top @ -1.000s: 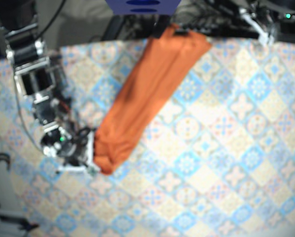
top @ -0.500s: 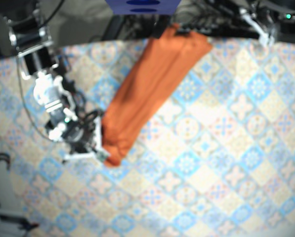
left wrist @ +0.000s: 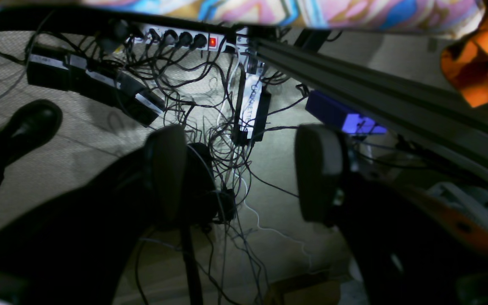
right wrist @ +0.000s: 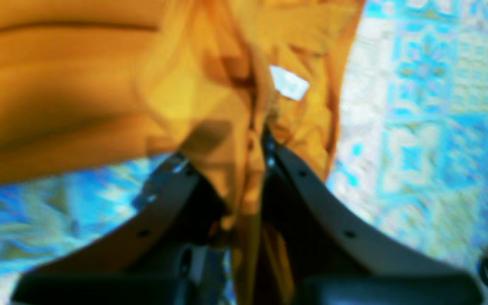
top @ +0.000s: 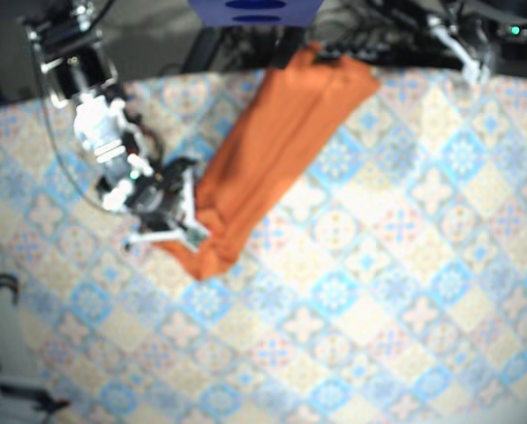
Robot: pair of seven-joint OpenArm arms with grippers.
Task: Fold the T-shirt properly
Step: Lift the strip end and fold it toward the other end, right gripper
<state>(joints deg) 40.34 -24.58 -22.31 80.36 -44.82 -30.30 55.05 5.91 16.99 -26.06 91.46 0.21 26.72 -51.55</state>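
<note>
The orange T-shirt (top: 281,132) lies as a long folded strip slanting across the patterned table (top: 387,300), one end at its far edge. The right gripper (top: 185,228) pinches the other end, jaws clamped on fabric. The left gripper (left wrist: 239,169) hangs past the far edge, its 2 fingers (left wrist: 165,169) spread and holding nothing.

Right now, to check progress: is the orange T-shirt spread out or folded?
Folded lengthwise: the T-shirt lies as a long narrow band, a crease along it, its lower end pinched in the shut right gripper.
</note>
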